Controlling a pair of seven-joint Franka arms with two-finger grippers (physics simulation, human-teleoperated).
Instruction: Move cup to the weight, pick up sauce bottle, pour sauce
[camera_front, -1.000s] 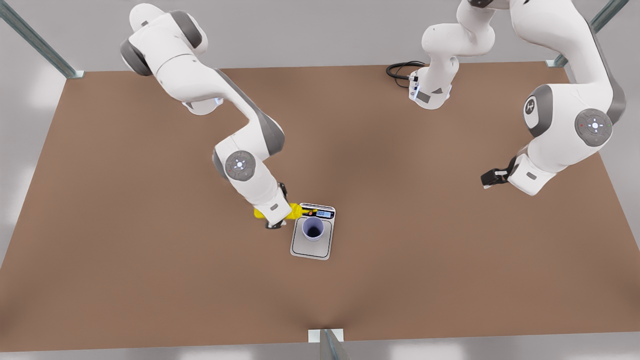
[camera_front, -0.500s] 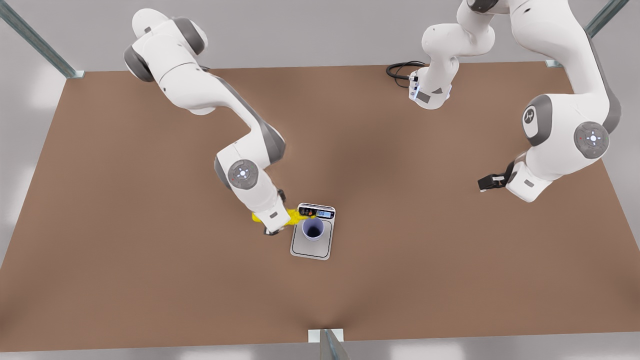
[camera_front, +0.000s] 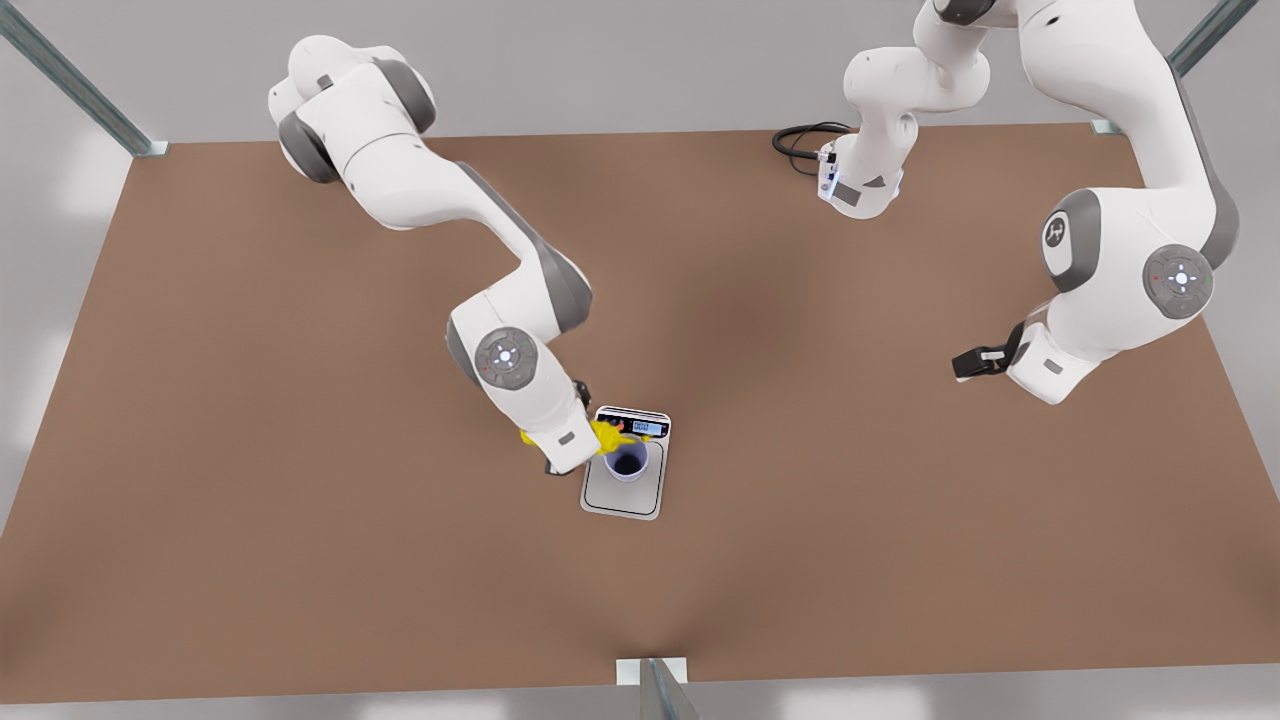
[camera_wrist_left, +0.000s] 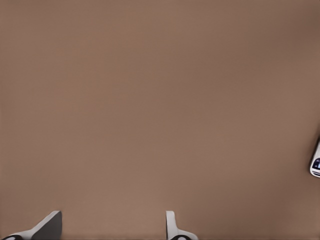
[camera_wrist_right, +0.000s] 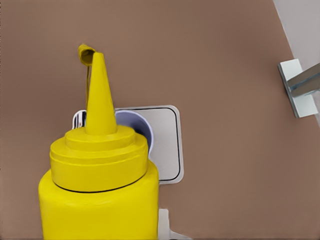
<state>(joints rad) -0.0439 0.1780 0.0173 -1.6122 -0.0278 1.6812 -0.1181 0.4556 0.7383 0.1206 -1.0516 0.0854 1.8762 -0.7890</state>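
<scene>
While I watch from the front view, my right gripper sits at the front view's left edge of the kitchen scale, clamped on the yellow sauce bottle. That bottle lies tipped over, nozzle pointing across toward the lavender-blue cup, with its tip over the cup's rim by the display strip. From the right wrist view I look along the squeeze bottle: its pointed nozzle aims at the cup standing on the scale, a small yellow cap dangles off the tip on a thin tether, and one pale fingertip peeks out beside the bottle's body.

On the scale's display I can see light digits, but I cannot read them. I find no label on the bottle.

That arm reaches down from the far corner at the front view's left, elbow bent, wrist angled low over the brown table. My left gripper waits well apart at the front view's right, held above the table with its forearm folded back; in the left wrist view its fingertips stand wide apart over bare tabletop, a corner of the scale at the edge. A black cable coils near that arm's base.
</scene>
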